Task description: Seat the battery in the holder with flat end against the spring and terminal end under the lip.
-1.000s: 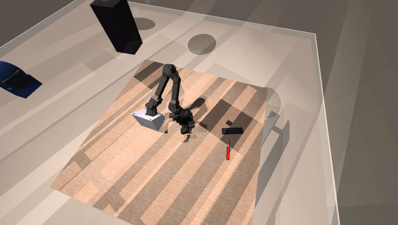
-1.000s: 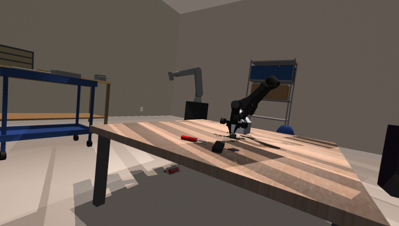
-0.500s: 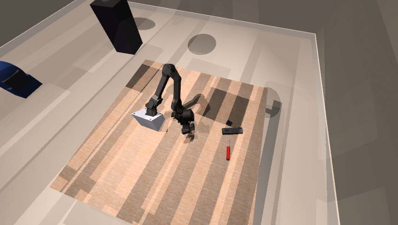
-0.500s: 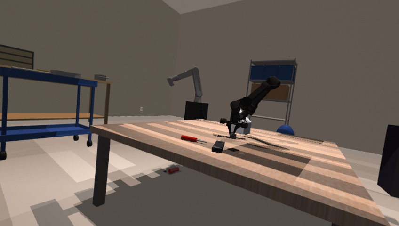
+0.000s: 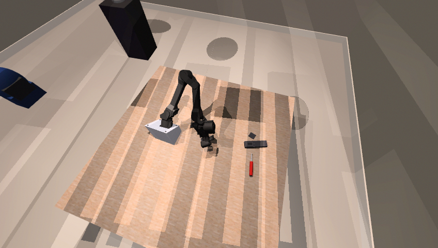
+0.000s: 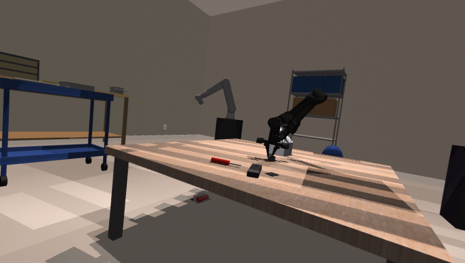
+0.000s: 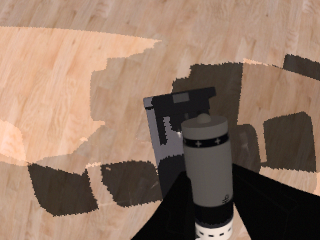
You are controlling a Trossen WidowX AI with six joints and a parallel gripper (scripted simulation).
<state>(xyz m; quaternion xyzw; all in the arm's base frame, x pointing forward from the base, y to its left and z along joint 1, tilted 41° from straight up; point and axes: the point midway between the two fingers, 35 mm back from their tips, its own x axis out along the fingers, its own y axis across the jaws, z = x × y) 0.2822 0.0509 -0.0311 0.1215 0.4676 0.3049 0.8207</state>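
now the pincer [image 5: 210,146] [image 6: 271,158] [image 7: 207,175] is clamped on the battery [image 7: 207,165], partly over the holder [image 7: 175,145]; seating seems in hand, next calling for straight alignment with the holder, then gentle lowering.

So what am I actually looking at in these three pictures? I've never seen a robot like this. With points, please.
It is one black mechanical arm [image 5: 196,96] [image 6: 300,110] at a wooden table [image 5: 159,190] [image 6: 352,195]. The top picture looks down from above, the exterior one looks across the table, and the wrist one looks past the arm's two-fingered gripper [image 5: 210,143] [image 6: 270,155] [image 7: 207,175].

That gripper is pinching a battery [image 7: 207,172], raised metal nub pointing away from the fingers. Behind it in the wrist picture is the dark holder [image 7: 202,94] it should go into.

Also on the table lie a red-handled screwdriver [image 5: 251,168] [image 6: 220,160], a black oblong device [image 5: 259,143] [image 6: 254,171] and a thin dark square [image 5: 251,135] [image 6: 271,173].
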